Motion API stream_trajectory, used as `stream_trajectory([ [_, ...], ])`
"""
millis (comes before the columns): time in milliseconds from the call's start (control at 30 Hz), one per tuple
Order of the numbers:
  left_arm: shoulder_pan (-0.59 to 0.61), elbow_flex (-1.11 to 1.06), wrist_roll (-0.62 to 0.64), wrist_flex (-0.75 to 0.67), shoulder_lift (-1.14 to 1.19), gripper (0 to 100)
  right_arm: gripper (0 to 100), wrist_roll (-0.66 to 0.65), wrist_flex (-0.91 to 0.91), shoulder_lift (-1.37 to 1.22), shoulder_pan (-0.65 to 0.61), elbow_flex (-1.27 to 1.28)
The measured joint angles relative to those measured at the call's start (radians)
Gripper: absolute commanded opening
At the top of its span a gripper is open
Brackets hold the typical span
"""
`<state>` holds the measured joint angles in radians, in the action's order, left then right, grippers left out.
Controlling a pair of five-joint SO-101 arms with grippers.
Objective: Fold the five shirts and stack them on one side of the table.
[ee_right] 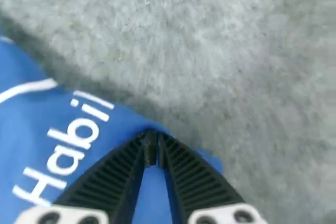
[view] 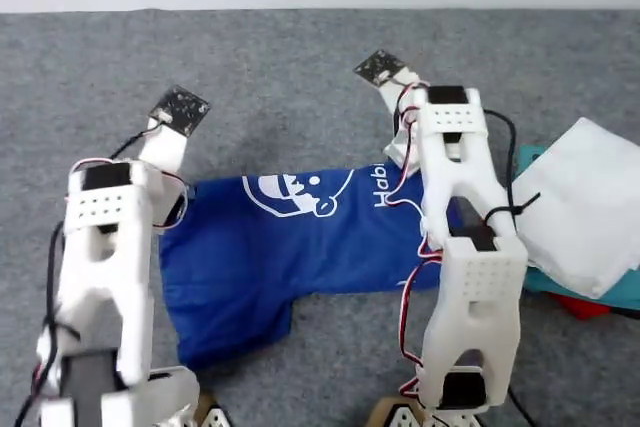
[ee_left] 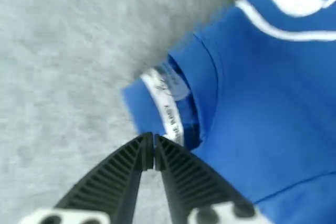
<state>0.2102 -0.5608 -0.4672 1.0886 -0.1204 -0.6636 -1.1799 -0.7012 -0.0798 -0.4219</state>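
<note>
The left jaws are pressed shut, tips meeting right at the collar [ee_left: 181, 90] of the blue shirt [ee_left: 262, 119], beside its white label [ee_left: 167, 103]; whether cloth is caught between them is hard to make out. The right jaws are also closed, pinching a peak of the shirt's edge near the white lettering [ee_right: 63, 150]. From above, each arm hides its own jaws: the left arm [view: 105, 247] covers one end of the shirt, the right arm [view: 465, 217] the other. The shirt lies spread on the grey tabletop [view: 300, 67] between them. At the edge, a folded white shirt [view: 575, 202] sits on a teal one [view: 620, 292], both cut off.
</note>
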Motion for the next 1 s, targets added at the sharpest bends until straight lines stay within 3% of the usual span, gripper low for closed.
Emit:
stream_trajectory([
  [167, 0.000, 0.133, 0.003, 0.028, 0.232, 1, 0.9, 0.000, 0.063, -0.048, 0.003, 0.000],
  [400, 0.038, 0.359, 0.003, 0.187, 0.437, 1, 0.9, 0.000, 0.126, -0.060, 0.025, -0.021],
  [667, 0.037, 0.376, 0.003, 0.215, 0.339, 1, 1.4, 0.025, -0.043, -0.074, 0.037, -0.235],
  [867, 0.038, 0.318, 0.015, 0.216, 0.143, 1, 8.4, 0.061, -0.222, -0.074, -0.006, -0.413],
  [1000, 0.120, 0.304, 0.058, 0.216, 0.044, 1, 8.5, 0.061, -0.379, -0.074, -0.058, -0.506],
])
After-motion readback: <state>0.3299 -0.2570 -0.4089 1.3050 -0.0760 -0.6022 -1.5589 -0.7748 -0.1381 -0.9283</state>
